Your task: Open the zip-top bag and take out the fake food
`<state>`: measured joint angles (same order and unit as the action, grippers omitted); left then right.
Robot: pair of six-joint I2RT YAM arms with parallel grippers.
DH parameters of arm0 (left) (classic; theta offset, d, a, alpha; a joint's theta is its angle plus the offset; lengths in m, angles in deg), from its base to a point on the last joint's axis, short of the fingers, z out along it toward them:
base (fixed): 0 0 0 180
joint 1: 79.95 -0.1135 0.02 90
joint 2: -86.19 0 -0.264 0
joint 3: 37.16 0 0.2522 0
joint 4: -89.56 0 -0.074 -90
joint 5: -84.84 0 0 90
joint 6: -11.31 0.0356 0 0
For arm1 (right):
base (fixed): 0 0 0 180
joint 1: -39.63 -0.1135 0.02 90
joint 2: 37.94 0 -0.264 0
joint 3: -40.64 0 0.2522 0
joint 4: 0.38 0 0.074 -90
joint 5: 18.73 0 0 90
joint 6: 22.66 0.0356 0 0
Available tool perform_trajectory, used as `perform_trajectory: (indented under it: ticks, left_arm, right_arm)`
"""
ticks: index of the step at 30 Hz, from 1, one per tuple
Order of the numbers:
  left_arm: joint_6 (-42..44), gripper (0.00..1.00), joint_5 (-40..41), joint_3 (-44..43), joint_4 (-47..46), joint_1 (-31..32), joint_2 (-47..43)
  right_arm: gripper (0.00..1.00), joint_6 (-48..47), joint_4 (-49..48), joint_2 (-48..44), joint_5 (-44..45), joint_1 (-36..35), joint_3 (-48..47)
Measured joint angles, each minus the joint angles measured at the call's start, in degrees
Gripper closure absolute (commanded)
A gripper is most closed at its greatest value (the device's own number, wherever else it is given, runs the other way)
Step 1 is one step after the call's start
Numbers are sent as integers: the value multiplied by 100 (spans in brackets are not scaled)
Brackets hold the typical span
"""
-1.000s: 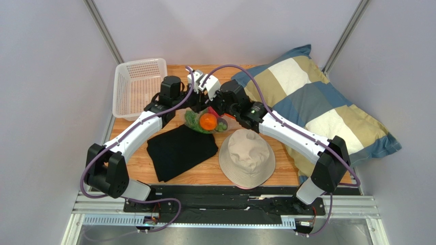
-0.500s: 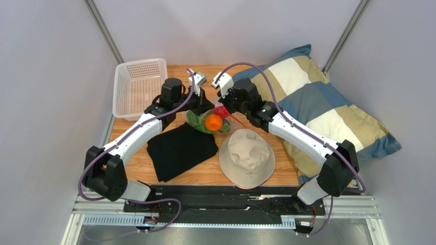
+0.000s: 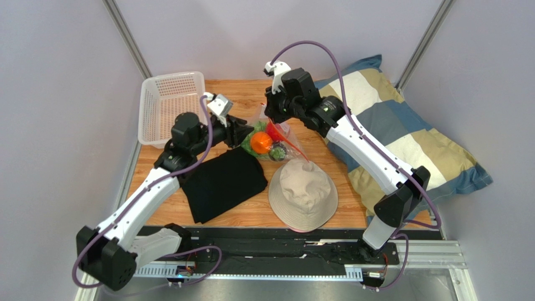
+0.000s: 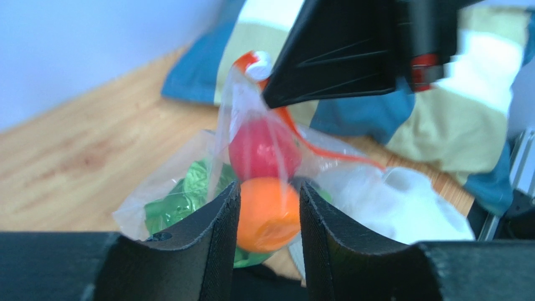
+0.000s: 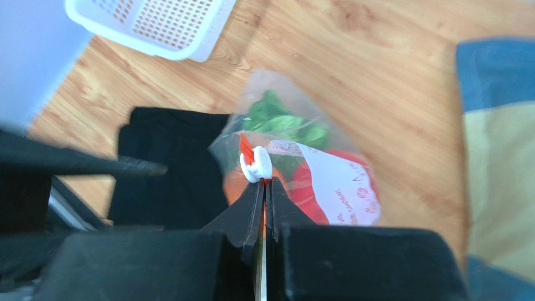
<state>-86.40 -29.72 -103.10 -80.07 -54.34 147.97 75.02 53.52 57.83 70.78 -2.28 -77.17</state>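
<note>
The zip-top bag (image 3: 284, 133) lies at the table's middle back, its top lifted off the wood. Inside show the orange fruit (image 3: 261, 142), the red apple (image 3: 274, 130), the green cabbage (image 3: 248, 142) and the dark fruit (image 3: 278, 150). My right gripper (image 3: 271, 119) is above the bag, shut on the orange-red zip strip next to the white slider (image 5: 256, 164). My left gripper (image 3: 242, 132) is high at the bag's left side, jaws open. Past its fingertips (image 4: 229, 200) I see the orange fruit (image 4: 269, 213), the apple (image 4: 260, 149) and the zip strip (image 4: 329, 152).
A white mesh basket (image 3: 169, 106) stands at the back left. A black cloth (image 3: 220, 182) lies in front of the bag and a beige hat (image 3: 302, 193) to its right. A checked pillow (image 3: 389, 125) fills the right side.
My right gripper rose and pulled the bag's zip edge up. My left arm drew back to the left and rose beside the bag.
</note>
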Motion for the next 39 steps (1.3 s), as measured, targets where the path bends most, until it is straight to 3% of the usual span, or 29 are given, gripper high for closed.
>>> perform_trajectory:
  ticks: [2,6,14,23,26,29,30,33,35,36,39]
  left_arm:
    - [-90,58,92,173,-306,70,-363]
    - [-319,40,138,262,-885,291,-424]
    - [-393,40,372,55,-841,516,800]
    - [-468,41,592,-584,-914,509,1440]
    - [-472,48,627,-855,-942,505,1766]
    - [-437,64,695,-1106,-922,507,2107]
    - [-393,80,754,-1176,-918,505,2214]
    - [-278,100,839,-1351,-809,503,2479]
    - [-166,100,824,-1469,-695,507,2588]
    - [-92,100,767,-1532,-614,507,2640]
    - [72,100,435,-1790,-254,439,2830]
  right_arm:
    - [100,540,407,190,2,0,-468]
    - [100,1563,1040,525,76,0,-1174]
    - [100,3484,1657,1023,557,0,-1665]
    - [100,4494,1926,1453,964,4,-2179]
    - [100,4647,1921,1471,1082,11,-2277]
    - [100,4774,1910,1471,1241,66,-2310]
    - [100,4830,1915,1471,1259,90,-2310]
    - [95,4981,1845,1464,1305,122,-2260]
    - [81,4994,1672,1412,1346,149,-2070]
    - [67,4964,1563,1342,1342,175,-1904]
    - [49,4524,1016,870,1093,387,-1036]
